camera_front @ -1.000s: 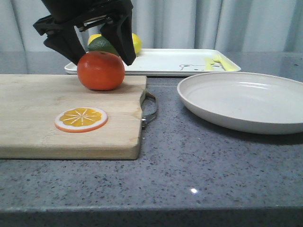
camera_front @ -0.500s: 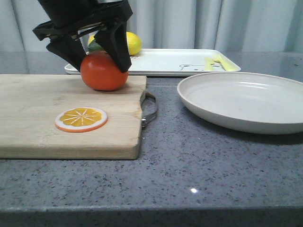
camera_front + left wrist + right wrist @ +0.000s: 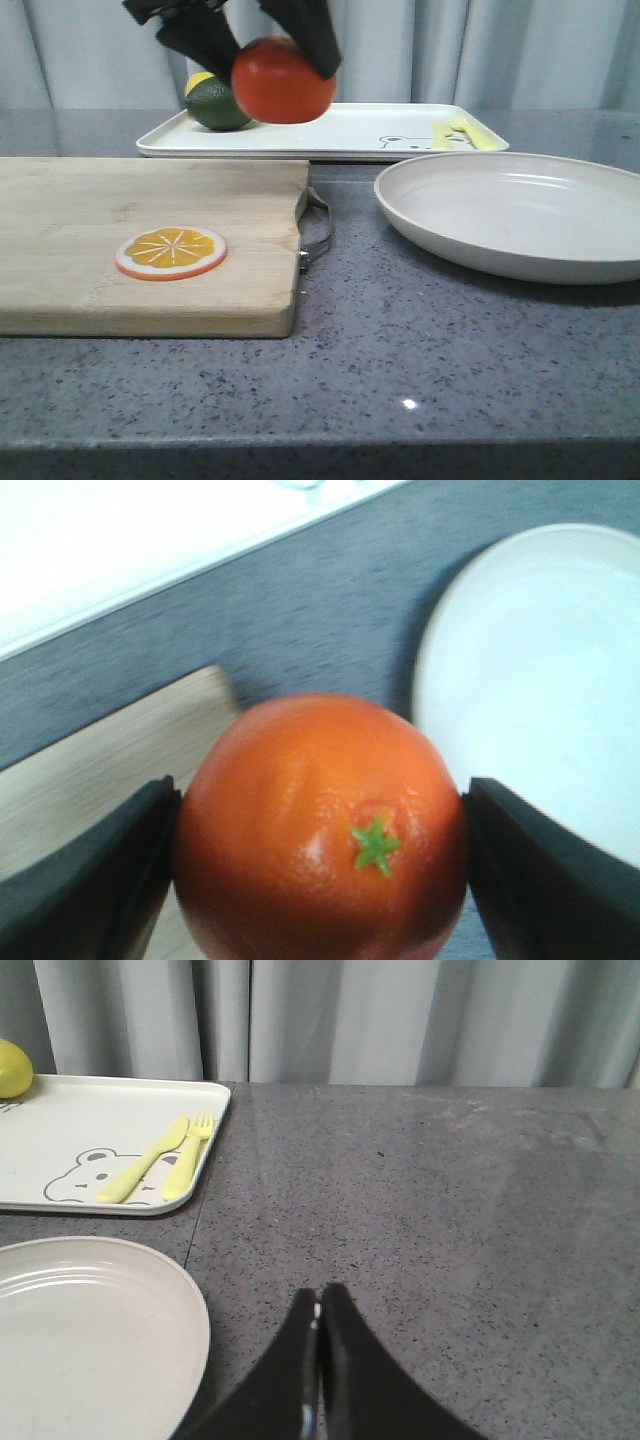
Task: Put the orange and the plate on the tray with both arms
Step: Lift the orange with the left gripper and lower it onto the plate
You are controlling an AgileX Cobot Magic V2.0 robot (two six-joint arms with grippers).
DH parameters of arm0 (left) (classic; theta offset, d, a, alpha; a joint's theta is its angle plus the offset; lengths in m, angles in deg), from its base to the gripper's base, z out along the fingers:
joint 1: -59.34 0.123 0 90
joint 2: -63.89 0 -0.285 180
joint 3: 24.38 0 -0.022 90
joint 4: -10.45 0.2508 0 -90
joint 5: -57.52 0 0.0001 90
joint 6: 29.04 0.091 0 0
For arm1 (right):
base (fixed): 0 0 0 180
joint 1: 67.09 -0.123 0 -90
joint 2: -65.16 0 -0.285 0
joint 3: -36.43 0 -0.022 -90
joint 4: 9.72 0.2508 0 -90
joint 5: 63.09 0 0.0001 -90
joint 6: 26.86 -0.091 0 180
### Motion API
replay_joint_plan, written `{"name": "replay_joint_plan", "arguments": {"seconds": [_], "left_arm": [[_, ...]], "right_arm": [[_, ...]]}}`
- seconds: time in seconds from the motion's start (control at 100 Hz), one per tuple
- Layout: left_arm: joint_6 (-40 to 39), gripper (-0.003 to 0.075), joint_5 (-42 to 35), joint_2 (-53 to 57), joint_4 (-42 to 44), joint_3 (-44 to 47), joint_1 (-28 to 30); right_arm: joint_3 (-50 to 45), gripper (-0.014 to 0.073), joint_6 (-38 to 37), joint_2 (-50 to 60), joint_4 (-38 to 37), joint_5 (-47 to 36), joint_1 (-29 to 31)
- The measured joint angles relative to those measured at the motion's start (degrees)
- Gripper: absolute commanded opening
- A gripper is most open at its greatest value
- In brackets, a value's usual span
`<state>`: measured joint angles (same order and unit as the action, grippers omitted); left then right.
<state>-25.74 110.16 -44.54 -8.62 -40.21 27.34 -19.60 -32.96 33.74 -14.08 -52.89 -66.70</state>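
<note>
My left gripper (image 3: 262, 42) is shut on the orange (image 3: 283, 80) and holds it in the air above the far end of the cutting board, near the tray's front edge. In the left wrist view the orange (image 3: 320, 825) sits between both black fingers (image 3: 95, 880). The off-white plate (image 3: 510, 215) lies on the counter at the right; it also shows in the left wrist view (image 3: 540, 690) and the right wrist view (image 3: 90, 1330). The white tray (image 3: 350, 130) with the bear drawing lies at the back. My right gripper (image 3: 319, 1305) is shut and empty above the counter beside the plate.
A wooden cutting board (image 3: 130, 240) with a metal handle (image 3: 318, 230) holds an orange slice disc (image 3: 171, 251). A green avocado (image 3: 215, 103) and a lemon (image 3: 198, 80) sit on the tray's left part. Yellow cutlery (image 3: 160, 1160) lies on its right end. Curtains hang behind.
My left gripper has lifted the orange off the cutting board and carried it up and to the right, towards the plate. The plate and slice have not moved.
</note>
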Motion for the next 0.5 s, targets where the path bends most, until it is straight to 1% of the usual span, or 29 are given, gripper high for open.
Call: {"name": "replay_joint_plan", "arguments": {"seconds": [0.28,0.5], "left_arm": [[0.0,0.0342,-4.8,-0.5,-0.6,-1.0,-7.8],[0.0,0.0342,-5.9,-5.7,-1.2,-2.2,-11.8]], "right_arm": [[0.0,-0.0056,0.0,0.0,0.0,0.0,0.0],[0.0,-0.0056,0.0,0.0,0.0,0.0,0.0]]}}
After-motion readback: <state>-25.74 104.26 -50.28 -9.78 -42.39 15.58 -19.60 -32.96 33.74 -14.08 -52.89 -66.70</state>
